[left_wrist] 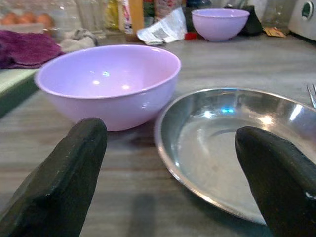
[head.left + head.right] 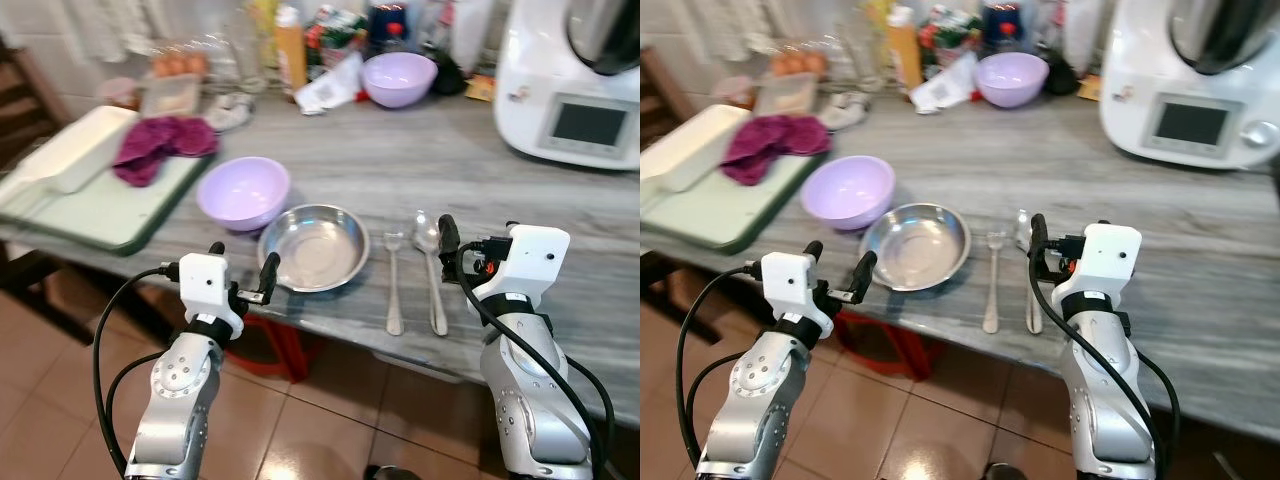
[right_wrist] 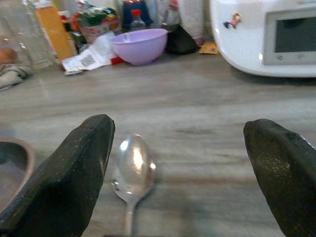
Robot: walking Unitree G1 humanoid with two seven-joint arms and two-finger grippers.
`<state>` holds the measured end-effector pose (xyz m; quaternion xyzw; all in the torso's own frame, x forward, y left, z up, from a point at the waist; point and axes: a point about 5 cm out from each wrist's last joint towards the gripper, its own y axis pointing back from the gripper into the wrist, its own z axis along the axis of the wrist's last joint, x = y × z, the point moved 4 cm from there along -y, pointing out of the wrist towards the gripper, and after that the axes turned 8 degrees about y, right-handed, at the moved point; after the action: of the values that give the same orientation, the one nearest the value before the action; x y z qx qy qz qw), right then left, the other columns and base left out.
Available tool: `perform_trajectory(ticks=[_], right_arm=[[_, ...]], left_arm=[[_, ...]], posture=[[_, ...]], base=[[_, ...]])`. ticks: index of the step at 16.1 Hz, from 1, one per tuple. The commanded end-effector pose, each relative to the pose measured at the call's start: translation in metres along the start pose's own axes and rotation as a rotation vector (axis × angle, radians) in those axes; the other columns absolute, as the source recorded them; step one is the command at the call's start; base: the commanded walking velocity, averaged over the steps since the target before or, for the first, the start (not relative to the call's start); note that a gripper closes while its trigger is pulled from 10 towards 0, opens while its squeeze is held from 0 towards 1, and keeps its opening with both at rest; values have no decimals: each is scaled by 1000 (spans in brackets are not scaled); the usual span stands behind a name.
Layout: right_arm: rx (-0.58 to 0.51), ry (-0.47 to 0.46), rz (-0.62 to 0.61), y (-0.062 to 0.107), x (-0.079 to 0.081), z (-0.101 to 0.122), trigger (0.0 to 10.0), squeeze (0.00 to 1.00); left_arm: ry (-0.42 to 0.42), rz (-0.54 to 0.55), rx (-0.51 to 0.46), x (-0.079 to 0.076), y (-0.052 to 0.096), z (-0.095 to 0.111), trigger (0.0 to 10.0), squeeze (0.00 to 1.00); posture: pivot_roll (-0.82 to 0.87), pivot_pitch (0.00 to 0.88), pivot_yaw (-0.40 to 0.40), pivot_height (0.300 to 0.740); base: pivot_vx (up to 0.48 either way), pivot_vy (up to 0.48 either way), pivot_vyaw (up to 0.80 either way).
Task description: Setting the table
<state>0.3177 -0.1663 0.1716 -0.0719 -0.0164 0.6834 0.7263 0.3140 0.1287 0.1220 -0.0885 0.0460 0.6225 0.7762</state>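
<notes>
Nearest the camera, both pincers are hanging at the front edge of the bench [image 2: 560, 300] with fingers spread and nothing between them: the left pincer [image 2: 243, 270] is facing the steel plate [image 2: 314, 246], the right pincer [image 2: 447, 248] is sitting just beside the spoon [image 2: 430, 268]. A place setting is looking largely laid out (judging only by how things lie): the plate is lying close to the bench edge, the fork [image 2: 394, 280] and spoon are lying side by side just right of it, handles toward the robot, and a lilac bowl [image 2: 243, 192] is touching or nearly touching the plate's far left rim. What is left is hard to judge; perhaps a cup or a second setting is still wanting. Right of the spoon the bench is offering open grey room up to the white appliance [image 2: 575, 80]. On the left, a green tray [image 2: 90, 215] is carrying a purple cloth [image 2: 160, 145] and a white dish [image 2: 75, 148], narrowing that side. At the back, a second lilac bowl [image 2: 399, 78] is standing among bottles and packets, well apart from the setting.
</notes>
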Motion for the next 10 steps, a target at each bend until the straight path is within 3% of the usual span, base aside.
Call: perform_trajectory(ticks=[1,6,10], right_arm=[[6,-12,16,-1,7,1,10000,0],[4,-52,33,-7,20,2,10000,0],[-13,-82,48,-20,26,6,10000,0]], left_arm=[[-13,35,22,7,5,-2,10000,0],[-69,83,38,19,1,0,10000,0],[-72,113,32,20,-5,2,10000,0]], posture=[[-153,166,72,740],[-118,120,63,740],[-121,147,43,740]], base=[[0,0,-800],[0,0,-800],[0,0,-123]])
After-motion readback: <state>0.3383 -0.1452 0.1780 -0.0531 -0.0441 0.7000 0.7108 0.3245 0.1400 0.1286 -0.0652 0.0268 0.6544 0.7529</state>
